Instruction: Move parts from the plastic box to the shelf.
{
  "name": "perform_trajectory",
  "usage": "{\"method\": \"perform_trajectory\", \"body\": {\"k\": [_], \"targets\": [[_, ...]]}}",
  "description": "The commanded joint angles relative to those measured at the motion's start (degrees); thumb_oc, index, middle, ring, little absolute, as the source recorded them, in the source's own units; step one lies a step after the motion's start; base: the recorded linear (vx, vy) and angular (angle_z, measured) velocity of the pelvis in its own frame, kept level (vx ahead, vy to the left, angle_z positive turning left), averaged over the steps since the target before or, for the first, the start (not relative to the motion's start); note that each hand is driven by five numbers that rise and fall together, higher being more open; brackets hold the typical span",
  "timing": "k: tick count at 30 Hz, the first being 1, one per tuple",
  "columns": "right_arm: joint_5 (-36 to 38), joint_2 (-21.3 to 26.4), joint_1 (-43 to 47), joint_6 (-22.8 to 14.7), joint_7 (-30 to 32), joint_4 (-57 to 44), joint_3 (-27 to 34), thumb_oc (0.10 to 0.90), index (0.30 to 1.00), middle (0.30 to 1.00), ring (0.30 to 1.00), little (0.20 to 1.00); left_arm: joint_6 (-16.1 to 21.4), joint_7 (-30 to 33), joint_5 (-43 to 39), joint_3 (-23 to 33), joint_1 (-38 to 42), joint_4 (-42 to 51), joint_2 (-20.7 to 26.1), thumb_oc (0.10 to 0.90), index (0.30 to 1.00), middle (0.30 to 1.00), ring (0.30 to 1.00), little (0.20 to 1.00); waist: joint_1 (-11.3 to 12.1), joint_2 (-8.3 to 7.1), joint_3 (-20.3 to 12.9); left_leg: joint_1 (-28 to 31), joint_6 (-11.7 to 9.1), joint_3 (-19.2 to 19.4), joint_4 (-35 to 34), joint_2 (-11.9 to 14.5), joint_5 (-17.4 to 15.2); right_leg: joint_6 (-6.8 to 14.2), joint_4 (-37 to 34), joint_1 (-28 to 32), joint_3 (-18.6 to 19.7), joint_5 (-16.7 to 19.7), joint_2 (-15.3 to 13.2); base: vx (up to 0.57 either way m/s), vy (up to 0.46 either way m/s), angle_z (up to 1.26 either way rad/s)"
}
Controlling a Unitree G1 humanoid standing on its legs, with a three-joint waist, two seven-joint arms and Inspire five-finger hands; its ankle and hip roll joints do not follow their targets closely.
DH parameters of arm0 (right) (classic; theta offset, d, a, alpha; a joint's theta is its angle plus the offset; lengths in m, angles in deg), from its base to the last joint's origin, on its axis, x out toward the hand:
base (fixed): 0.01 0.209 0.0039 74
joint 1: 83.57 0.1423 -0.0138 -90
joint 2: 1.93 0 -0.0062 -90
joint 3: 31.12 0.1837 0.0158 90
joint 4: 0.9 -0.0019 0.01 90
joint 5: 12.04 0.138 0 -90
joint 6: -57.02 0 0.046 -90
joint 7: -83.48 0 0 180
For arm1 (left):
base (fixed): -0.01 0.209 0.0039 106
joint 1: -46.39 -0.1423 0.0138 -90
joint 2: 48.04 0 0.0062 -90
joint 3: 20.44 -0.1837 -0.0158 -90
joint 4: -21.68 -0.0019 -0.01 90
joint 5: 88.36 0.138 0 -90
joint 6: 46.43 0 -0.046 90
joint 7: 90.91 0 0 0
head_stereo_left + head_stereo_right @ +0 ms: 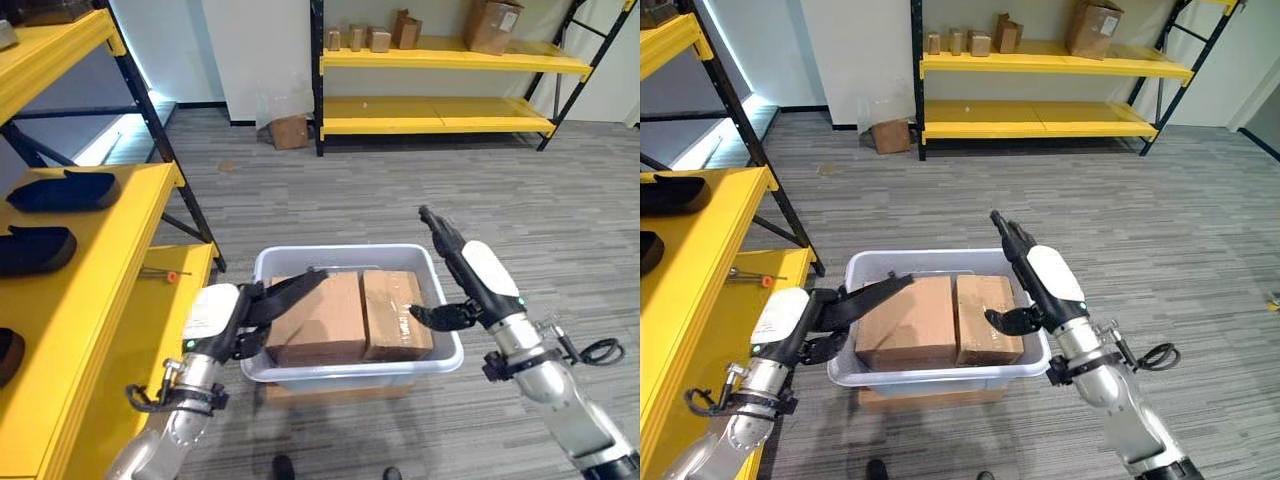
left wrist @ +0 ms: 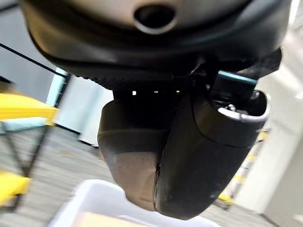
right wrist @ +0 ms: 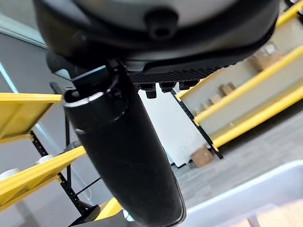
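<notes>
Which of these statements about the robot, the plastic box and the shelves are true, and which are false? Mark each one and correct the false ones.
1. Two cardboard boxes lie side by side in the plastic box. True.
2. The left hand reaches over the plastic box with straight fingers. True.
3. The right hand is curled round a cardboard box. False: its fingers are straight and point up, away from the boxes, with only the thumb out towards them.
4. The plastic box stands on the yellow shelf. False: it stands low beside that shelf, over the carpeted floor.
5. Dark parts already lie on the yellow shelf at the robot's left. True.
</notes>
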Motion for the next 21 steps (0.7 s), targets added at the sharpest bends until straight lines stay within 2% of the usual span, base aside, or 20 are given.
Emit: {"method": "perform_trajectory", "body": {"k": [1,3,4,9,12,13,16,18,21], "targets": [[4.67,-0.87,5.83,-3.35,4.93,-4.21,4.82,0.9,1.0,1.0,1.0,1.0,2.6,8.98,0.48,4.53,8.22,3.04,-0.78,0.4,0.3,0.3,0.3,0.3,0.69,-0.43,-4.17,7.04,-1.94,-1.73,-0.17,3.49,-6.0,0.62,2.68,-3.33,0.46,1.06,0.88,-0.03,-0.057,0.02],[5.43,-1.48,5.04,-3.34,5.11,-4.01,5.2,0.9,1.0,1.0,1.0,1.0,2.3,9.56,0.55,5.23,7.62,3.33,-1.33,0.4,0.3,0.3,0.3,0.3,0.76,0.0,-4.01,6.74,-2.2,-1.75,-0.17,3.8,-5.04,0.33,2.78,-3.5,0.22,1.23,1.16,-0.05,-0.07,0.01],[5.54,-1.58,4.7,-3.38,5.21,-4.1,5.46,0.9,1.0,1.0,1.0,1.0,2.34,9.62,0.55,5.4,7.32,3.48,-1.52,0.4,0.3,0.3,0.3,0.3,0.72,0.27,-4.12,6.86,-2.39,-1.91,-0.17,4.03,-5.44,0.31,2.69,-3.16,0.06,0.68,1.34,-0.04,-0.08,0.0],[6.84,-2.13,5.83,-4.3,5.58,-5.14,4.47,0.9,1.0,1.0,1.0,1.0,1.75,10.48,3.53,5.46,6.36,4.65,-0.67,0.4,0.3,0.3,0.3,0.3,1.25,2.06,-3.39,5.93,-3.45,-3.4,-0.17,5.52,-3.26,-1.09,5.11,-3.11,-1.64,-1.66,2.95,-0.08,-0.12,0.07],[7.17,-1.59,11.24,-4.93,6.31,-5.42,1.2,0.9,1.0,1.0,1.0,1.0,1.19,11.42,6.25,6.47,5.79,6.25,1.23,0.4,0.3,0.3,0.3,0.3,2.71,3.44,-1.35,3.88,-5.25,-5.99,-0.03,7.1,0.08,-2.73,6.49,-3.4,-3.98,-3.28,4.99,-0.18,-0.178,0.3],[7.26,-1.22,13.37,-5.16,7.09,-5.11,-0.02,0.9,1.0,1.0,1.0,1.0,1.52,11.48,7.06,6.47,6.22,7.3,2.4,0.4,0.3,0.3,0.3,0.3,4.05,4.01,0.11,2.11,-6.11,-7.48,0.04,7.32,2.19,-3.31,6.62,-3.58,-5.44,-3.64,5.47,-0.26,-0.153,0.39],[6.05,-0.45,15.72,-5.04,8.56,-4.39,-0.96,0.9,1.0,1.0,1.0,1.0,1.7,12.26,9.36,5.6,8.2,8.52,3.87,0.4,0.3,0.3,0.3,0.3,5.31,4.79,2.31,-0.93,-6.96,-9.93,0.14,6.43,5.45,-3.88,7.71,-4.28,-8.82,-3.88,4.75,-0.21,-0.051,0.74],[5.54,-0.09,16.91,-4.89,9.46,-3.98,-1.09,0.9,1.0,1.0,1.0,1.0,1.83,12.78,10.41,4.93,10.19,9.42,4.14,0.4,0.3,0.3,0.3,0.3,4.73,4.22,3.74,-1.25,-5.83,-9.07,2.55,5.72,4.36,-3.88,9.54,-5.92,-10.8,-3.86,2.86,-0.26,-0.009,0.9],[5.57,-0.41,17.22,-5.0,9.91,-3.32,-1.88,0.9,1.0,1.0,1.0,1.0,2.26,14.05,12.55,4.82,11.39,11.2,4.57,0.4,0.3,0.3,0.3,0.3,3.8,2.92,3.3,-0.45,-3.7,-6.24,12.29,5.66,-2.74,-4.02,9.94,-8.77,-11.76,-2.2,0.13,-0.25,-0.005,0.64]]}}
